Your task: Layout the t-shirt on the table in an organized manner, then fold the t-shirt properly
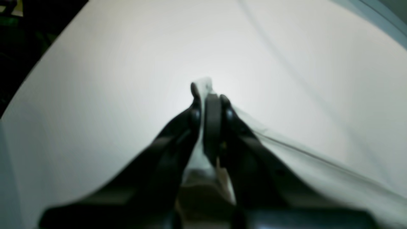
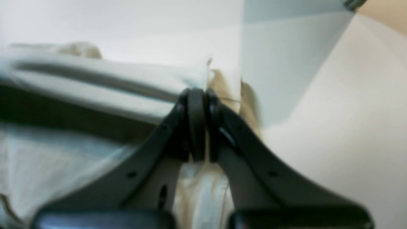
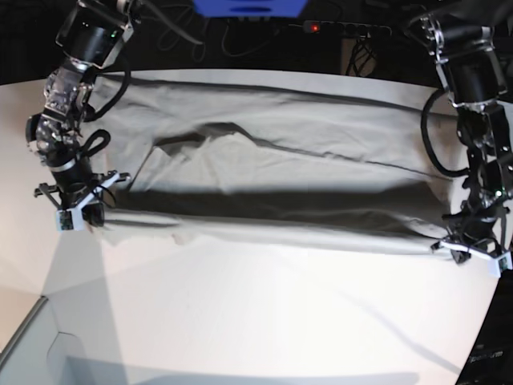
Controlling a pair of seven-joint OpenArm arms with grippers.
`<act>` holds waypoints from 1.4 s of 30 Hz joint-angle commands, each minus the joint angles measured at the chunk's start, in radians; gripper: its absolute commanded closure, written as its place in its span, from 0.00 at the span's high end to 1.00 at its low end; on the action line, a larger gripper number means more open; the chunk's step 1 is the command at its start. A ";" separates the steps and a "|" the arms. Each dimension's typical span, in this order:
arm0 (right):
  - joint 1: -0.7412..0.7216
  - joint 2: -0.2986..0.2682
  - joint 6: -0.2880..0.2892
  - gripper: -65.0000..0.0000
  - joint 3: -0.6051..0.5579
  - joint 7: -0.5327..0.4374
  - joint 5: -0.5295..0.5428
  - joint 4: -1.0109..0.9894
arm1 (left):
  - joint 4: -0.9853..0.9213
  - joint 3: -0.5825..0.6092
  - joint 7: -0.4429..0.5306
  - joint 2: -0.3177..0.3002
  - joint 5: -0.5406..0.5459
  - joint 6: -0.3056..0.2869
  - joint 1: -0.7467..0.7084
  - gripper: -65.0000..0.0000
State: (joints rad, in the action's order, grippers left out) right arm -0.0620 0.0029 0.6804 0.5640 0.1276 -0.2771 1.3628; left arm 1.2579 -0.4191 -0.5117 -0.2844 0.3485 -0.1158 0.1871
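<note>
Right gripper (image 3: 80,210) clamped on t-shirt (image 3: 272,172) edge at left of base view. T-shirt stretched across white surface (image 3: 264,313), near edge lifted. Left gripper (image 3: 473,245) clamped on opposite end. Fold step judged underway; next, held edge to be carried evenly across and laid down.

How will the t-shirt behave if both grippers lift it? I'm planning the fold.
Probably floppy: the t-shirt already sags and creases between the left gripper and right gripper. Likely light, since small pinches hold its edge.

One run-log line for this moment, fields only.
phase: folding | left gripper: shut on t-shirt edge | right gripper: shut on t-shirt edge | shirt: stretched between arms over table
</note>
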 commanded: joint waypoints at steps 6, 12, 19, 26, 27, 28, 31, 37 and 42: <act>0.095 -0.004 0.018 0.00 -0.003 -0.026 0.098 0.148 | 0.067 -0.007 0.031 -0.014 0.001 0.003 -0.059 0.00; 0.178 -0.004 0.018 0.00 -0.003 -0.033 0.115 0.148 | 0.067 -0.014 0.032 -0.014 0.001 0.003 -0.116 0.00; 0.216 -0.002 0.018 0.00 0.000 -0.033 0.115 0.148 | 0.067 -0.097 0.029 0.018 0.001 0.003 -0.134 0.00; 0.236 -0.002 0.018 0.00 -0.003 -0.035 0.115 0.096 | 0.055 -0.102 0.026 0.053 -0.009 0.003 -0.163 0.00; 0.236 -0.002 0.018 0.00 -0.003 -0.035 0.115 0.086 | 0.055 -0.103 0.026 0.057 -0.009 0.003 -0.163 0.00; 0.236 -0.002 0.018 0.00 -0.003 -0.035 0.115 0.079 | 0.055 -0.103 0.028 0.057 -0.009 0.003 -0.166 0.00; 0.236 -0.002 0.018 0.00 -0.003 -0.035 0.115 0.073 | 0.055 -0.100 0.022 0.057 -0.009 0.003 -0.179 0.01; 0.238 -0.005 0.018 0.00 -0.003 -0.035 0.115 0.073 | 0.058 -0.103 0.020 0.055 -0.009 0.011 -0.191 0.42; 0.241 -0.007 0.018 0.11 -0.003 -0.030 0.114 0.076 | 0.076 -0.103 0.020 0.055 -0.001 0.006 -0.217 0.45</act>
State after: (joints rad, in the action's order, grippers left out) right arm 0.1814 0.0074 0.6800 0.5598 0.1200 -0.1780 1.4193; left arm 1.3102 -0.5194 -0.5190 -0.2153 0.3416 -0.1085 -0.0444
